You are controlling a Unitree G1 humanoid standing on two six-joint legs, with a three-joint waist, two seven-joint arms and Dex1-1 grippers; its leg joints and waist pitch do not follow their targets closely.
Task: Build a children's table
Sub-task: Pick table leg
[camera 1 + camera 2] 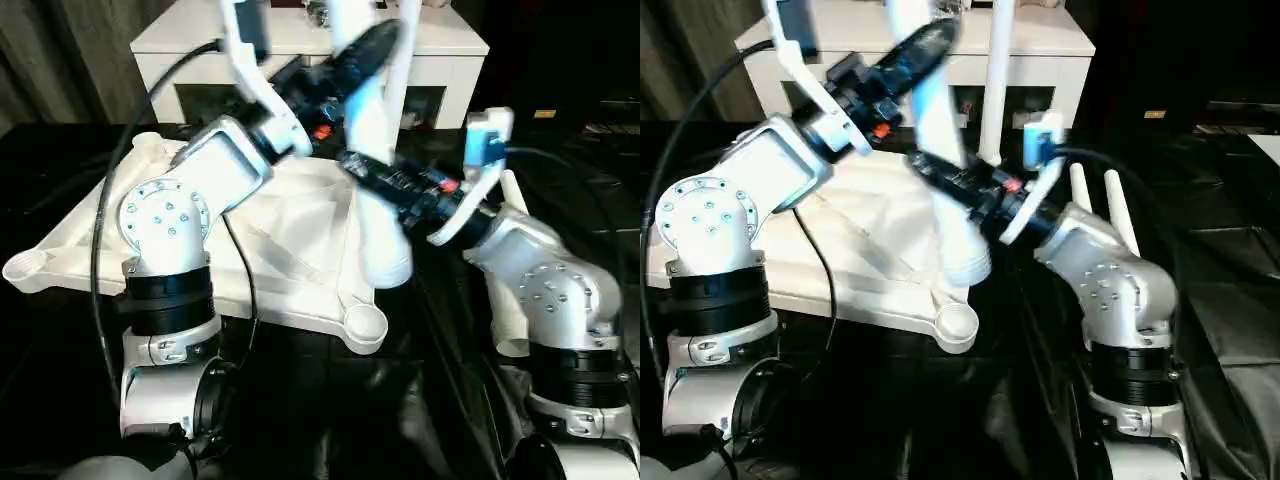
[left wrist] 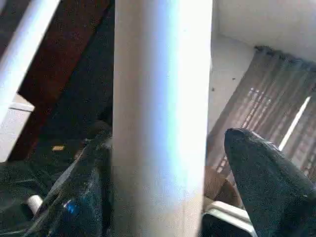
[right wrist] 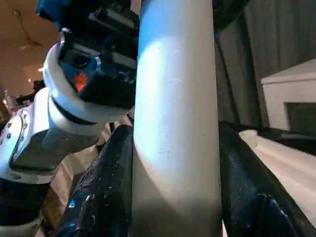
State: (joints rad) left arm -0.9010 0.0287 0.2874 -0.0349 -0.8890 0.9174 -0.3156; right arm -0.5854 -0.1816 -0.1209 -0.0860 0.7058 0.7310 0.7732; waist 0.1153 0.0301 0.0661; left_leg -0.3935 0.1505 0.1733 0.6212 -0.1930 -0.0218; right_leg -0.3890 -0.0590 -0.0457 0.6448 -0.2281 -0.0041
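A: Item one, largest?
B: Table top [image 1: 300,240], white plastic, lying underside up on the dark surface, diagonal ribs showing, round corner sockets at its corners. One socket [image 1: 365,325] sits at the near corner, open upward.

A: Item two?
B: White cabinet [image 1: 300,60] with dark glass doors, behind the table top.

A: Next?
B: Held leg [image 1: 375,190], a white tapered tube, raised over the table top's near right part and tilted, its wide open end lowest, above and just beyond the near socket. I cannot tell whether it touches the top.

A: Other legs?
B: One standing leg [image 1: 997,80] rises upright at the far side of the top. Two more leg tips [image 1: 1095,205] poke up beside the right arm.

A: Grippers?
B: Right gripper [image 3: 175,148] is clamped on the held leg, one black finger pressed against each side of the tube. Left gripper [image 2: 168,163] straddles the same leg higher up; one finger lies against the tube, the other finger [image 2: 261,182] stands apart from it with a gap, so the jaws are spread wider than the leg.
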